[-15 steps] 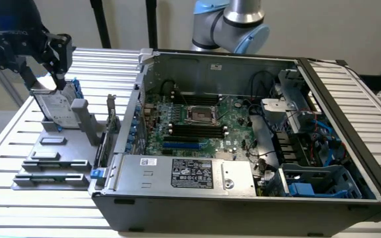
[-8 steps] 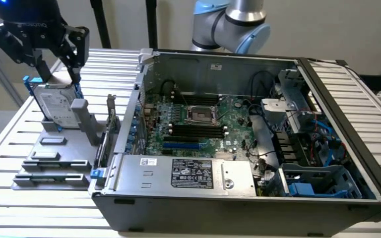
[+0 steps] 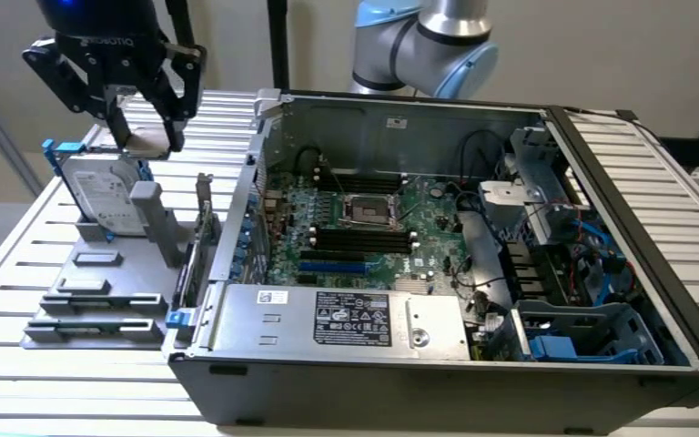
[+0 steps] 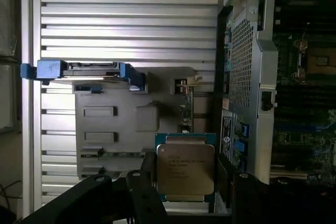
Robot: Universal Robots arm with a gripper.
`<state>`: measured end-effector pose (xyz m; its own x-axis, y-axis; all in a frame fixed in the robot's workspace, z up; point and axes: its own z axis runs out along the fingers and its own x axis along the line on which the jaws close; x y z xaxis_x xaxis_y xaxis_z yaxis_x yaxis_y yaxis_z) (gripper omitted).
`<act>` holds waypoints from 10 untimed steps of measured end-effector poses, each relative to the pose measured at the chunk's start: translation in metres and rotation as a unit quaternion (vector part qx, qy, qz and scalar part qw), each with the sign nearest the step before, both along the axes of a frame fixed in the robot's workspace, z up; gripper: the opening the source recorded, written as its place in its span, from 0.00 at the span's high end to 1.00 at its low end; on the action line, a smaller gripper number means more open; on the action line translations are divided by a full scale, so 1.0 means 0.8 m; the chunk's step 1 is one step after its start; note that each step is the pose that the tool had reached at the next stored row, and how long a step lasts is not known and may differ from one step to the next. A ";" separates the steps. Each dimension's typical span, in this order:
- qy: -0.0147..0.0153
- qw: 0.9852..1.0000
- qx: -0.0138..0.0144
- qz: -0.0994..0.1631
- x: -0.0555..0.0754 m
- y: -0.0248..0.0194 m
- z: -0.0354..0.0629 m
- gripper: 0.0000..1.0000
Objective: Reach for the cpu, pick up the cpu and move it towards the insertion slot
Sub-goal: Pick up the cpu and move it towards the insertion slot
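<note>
My gripper (image 3: pixel 146 137) hangs high over the grey holder at the exterior view's left, shut on the cpu (image 3: pixel 143 143), a small flat chip with a pale rim. Seen from the wrist, the cpu (image 4: pixel 185 167) shows its silvery printed top, held between the two dark fingers (image 4: pixel 143 195), lifted clear of the holder below. The insertion slot (image 3: pixel 370 211) is a square socket with a shiny frame and dark centre on the motherboard inside the open computer case, off to the exterior view's right of the gripper. The slot (image 4: pixel 320 59) also appears past the case wall.
A grey holder (image 3: pixel 95 273) on the slatted table carries an upright hard drive with blue rails (image 3: pixel 101 187) and memory sticks. The case's metal side wall (image 3: pixel 256 173) stands between holder and motherboard. Long black memory slots (image 3: pixel 356 238) lie beside the socket. A power supply (image 3: pixel 338 319) fills the case's front.
</note>
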<state>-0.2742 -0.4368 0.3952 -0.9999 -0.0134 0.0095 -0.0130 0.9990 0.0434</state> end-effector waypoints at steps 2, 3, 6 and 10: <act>0.000 1.000 0.000 0.000 0.012 0.0009 0.001 0.45; 0.000 1.000 0.000 0.000 0.017 0.0013 0.001 0.45; 0.000 1.000 0.000 0.000 0.034 0.0026 0.002 0.45; 0.000 1.000 0.000 0.000 0.057 0.0044 0.003 0.45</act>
<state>-0.2285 -0.4332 0.3974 -0.9999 -0.0134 0.0095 -0.0130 0.9990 0.0434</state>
